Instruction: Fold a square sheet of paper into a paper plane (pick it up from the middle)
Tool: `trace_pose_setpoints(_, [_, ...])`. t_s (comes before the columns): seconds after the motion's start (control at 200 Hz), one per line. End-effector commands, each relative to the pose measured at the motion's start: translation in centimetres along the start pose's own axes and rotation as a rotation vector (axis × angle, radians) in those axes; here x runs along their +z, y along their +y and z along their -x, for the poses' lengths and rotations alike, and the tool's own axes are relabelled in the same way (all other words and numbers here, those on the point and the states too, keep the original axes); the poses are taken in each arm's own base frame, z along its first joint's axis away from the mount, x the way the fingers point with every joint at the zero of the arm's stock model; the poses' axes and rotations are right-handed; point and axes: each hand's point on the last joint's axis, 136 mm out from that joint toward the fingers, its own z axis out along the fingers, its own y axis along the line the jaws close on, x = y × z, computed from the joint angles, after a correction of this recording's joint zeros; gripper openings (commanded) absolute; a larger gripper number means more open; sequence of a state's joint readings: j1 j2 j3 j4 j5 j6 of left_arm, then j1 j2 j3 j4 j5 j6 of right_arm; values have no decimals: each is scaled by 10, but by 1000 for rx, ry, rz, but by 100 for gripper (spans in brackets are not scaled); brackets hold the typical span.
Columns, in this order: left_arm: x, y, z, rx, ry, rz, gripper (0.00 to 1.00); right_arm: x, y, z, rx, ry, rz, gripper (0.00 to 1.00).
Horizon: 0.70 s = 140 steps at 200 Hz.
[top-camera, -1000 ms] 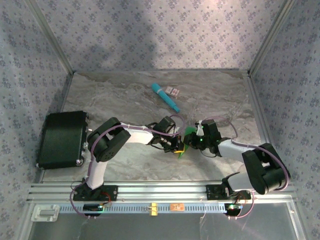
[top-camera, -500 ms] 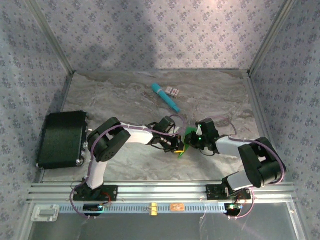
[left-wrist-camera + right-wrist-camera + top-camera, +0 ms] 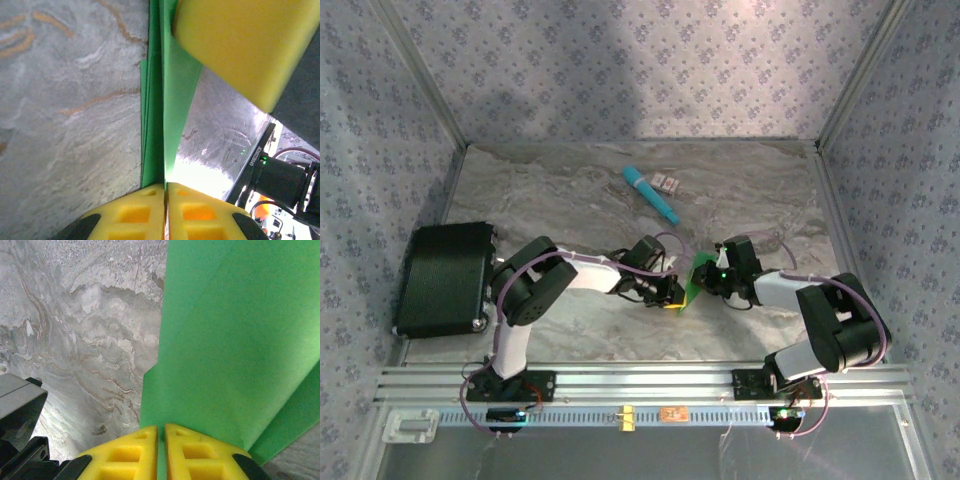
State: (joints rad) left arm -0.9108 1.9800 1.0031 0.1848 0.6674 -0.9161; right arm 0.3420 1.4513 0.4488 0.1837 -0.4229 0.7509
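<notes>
Folded green paper (image 3: 698, 271) sits btwn the two arms, near front-middle of table (image 3: 560, 195). L tool (image 3: 165, 197) is pinched tight on its layered edge; R tool (image 3: 161, 440) is clamped on its other side. Teal stick (image 3: 651, 194) lies well behind.

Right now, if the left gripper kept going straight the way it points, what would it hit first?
Probably the right gripper. The left gripper is shut on the folded green paper, and the other's yellow fingers sit just ahead along that sheet; depth is hard to judge.
</notes>
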Motion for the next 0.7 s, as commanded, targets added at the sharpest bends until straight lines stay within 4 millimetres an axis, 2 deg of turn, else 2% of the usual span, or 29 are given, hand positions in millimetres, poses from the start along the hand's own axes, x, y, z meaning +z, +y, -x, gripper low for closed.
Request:
trace_pose_setpoints(0.0, [-8, -5, -11, 34, 34, -19, 7, 2, -31, -8, 26, 14, -113, 14])
trace_pose_setpoints(0.165, [-5, 7, -20, 16, 78, 17, 0, 1, -35, -9, 34, 17, -127, 14])
trace_pose_setpoints(0.25, [-4, 16, -28, 7, 114, 46, 0, 1, -37, -9, 33, 17, -131, 14])
trace_pose_setpoints(0.325, [-6, 30, -33, -3, 115, 111, 6, 1, -37, -10, 35, 18, -131, 14])
trace_pose_setpoints(0.41, [-9, 33, -38, 4, 123, 130, 9, 1, -36, -9, 36, 19, -129, 14])
trace_pose_setpoints(0.565, [-7, 33, -43, 13, 152, 121, 0, 1, -37, -9, 35, 19, -132, 14])
trace_pose_setpoints(0.695, [-9, 46, -49, 13, 171, 198, 4, 1, -38, -10, 37, 22, -135, 14])
